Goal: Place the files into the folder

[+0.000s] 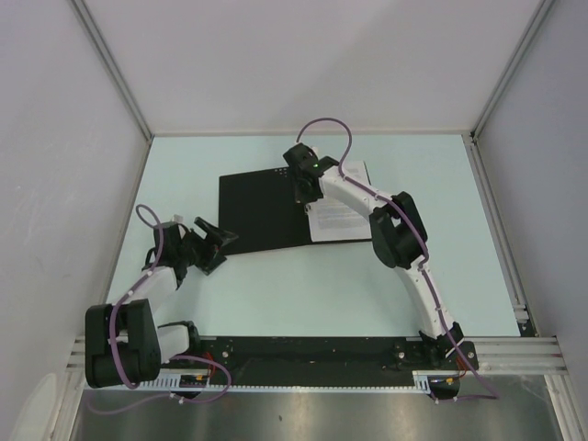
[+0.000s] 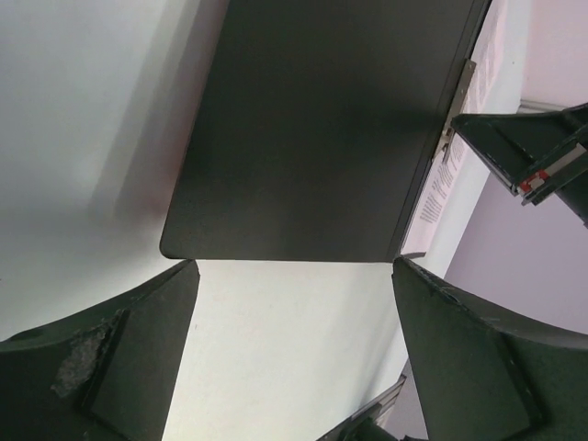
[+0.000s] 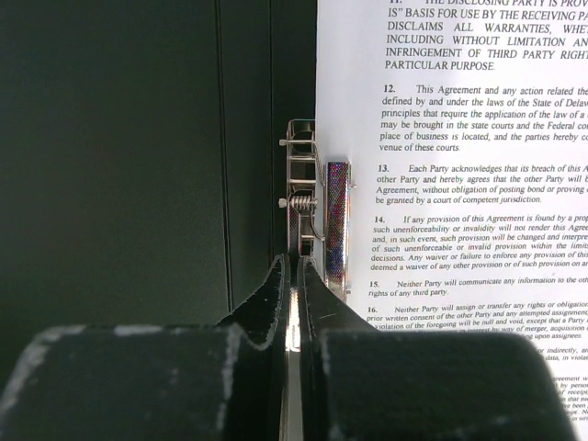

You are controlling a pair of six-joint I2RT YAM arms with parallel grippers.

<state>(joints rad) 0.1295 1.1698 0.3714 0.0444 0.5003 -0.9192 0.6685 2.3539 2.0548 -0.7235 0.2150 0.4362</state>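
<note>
The folder [image 1: 262, 209] lies open on the table, black inside up; its red outside is hidden. The files [image 1: 338, 219], white sheets with printed text, lie on its right half. In the right wrist view the files [image 3: 459, 184] sit with their left edge under the metal clip [image 3: 317, 211] by the folder's spine [image 3: 248, 165]. My right gripper [image 3: 296, 271] is shut on the clip's thin metal lever; it is over the spine in the top view [image 1: 299, 188]. My left gripper [image 1: 220, 241] is open and empty, just off the folder's near left corner [image 2: 184, 243].
The left wrist view shows pale table between my open left fingers [image 2: 101, 358], and the right gripper [image 2: 528, 161] at the clip [image 2: 457, 106]. White walls enclose the table on three sides; a metal rail [image 1: 519, 317] runs along its near edge.
</note>
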